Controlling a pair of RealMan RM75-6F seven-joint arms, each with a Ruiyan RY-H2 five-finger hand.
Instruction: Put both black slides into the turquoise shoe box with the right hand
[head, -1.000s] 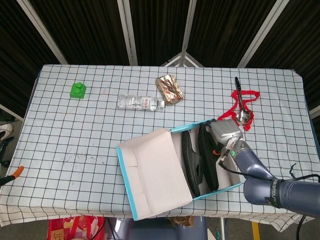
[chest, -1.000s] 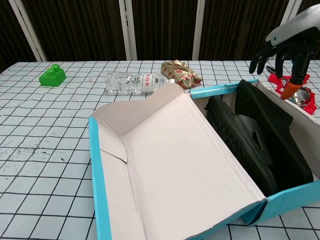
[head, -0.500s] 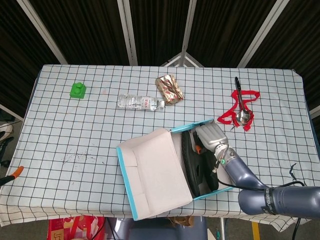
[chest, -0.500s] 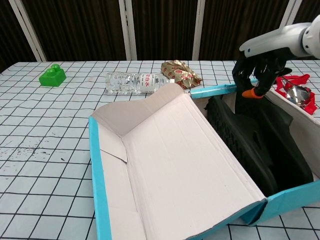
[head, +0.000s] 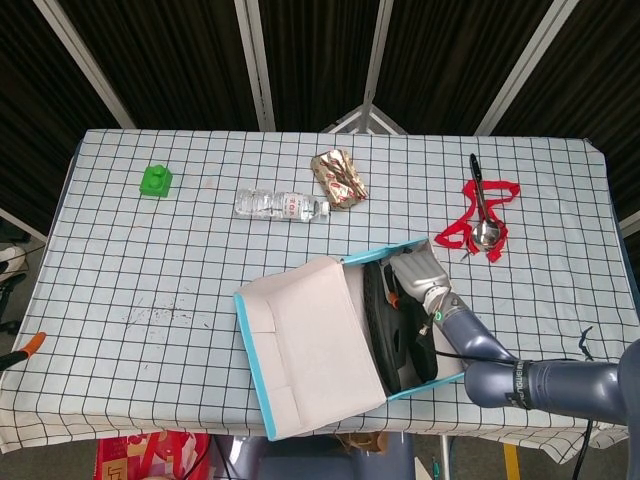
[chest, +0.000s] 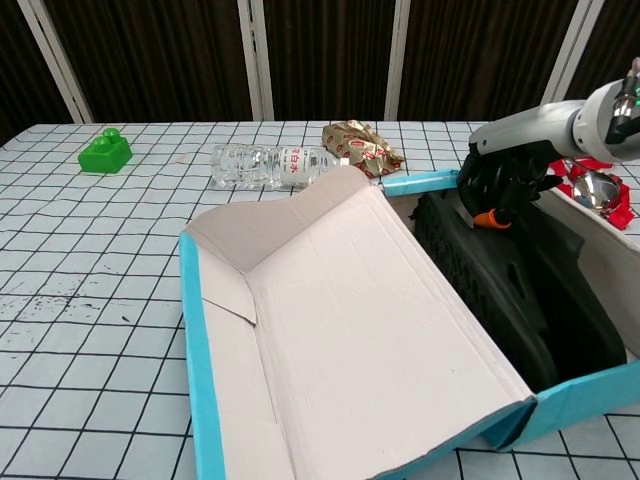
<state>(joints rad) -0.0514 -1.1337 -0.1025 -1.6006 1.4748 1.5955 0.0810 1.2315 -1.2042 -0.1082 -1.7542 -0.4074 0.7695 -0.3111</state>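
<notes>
The right hand (chest: 503, 183) is down at the far end of the box (chest: 200, 370), fingers curled in over the top of the slides (chest: 520, 285). It looks to be pressing or gripping the far end of one slide, but the dark fingers merge with the dark rubber, so whether it grasps anything cannot be told. The left hand shows only at the left edge of the head view.

Both slides stand on edge inside the box, side by side, touching or nearly so. Their long axis runs near to far, along the box's length, and they stand closer to its left wall, with a gap at the right wall. The hand sits directly over their far ends, so the slides stretch away from it toward the near edge of the table (head: 150, 270). In the head view the hand (head: 418, 276) covers the far end of the right slide, while the left slide (head: 381, 325) lies just beside it. My reading is that both slides are already in, and any further move is a downward push or a release, working along that near-far axis.

The open lid (chest: 340, 330) lies flat to the left of the slides. Well beyond the box are a bottle (head: 281, 206), a foil packet (head: 338, 177), a green block (head: 155, 181), and a black-handled spoon on something red to the far right.
</notes>
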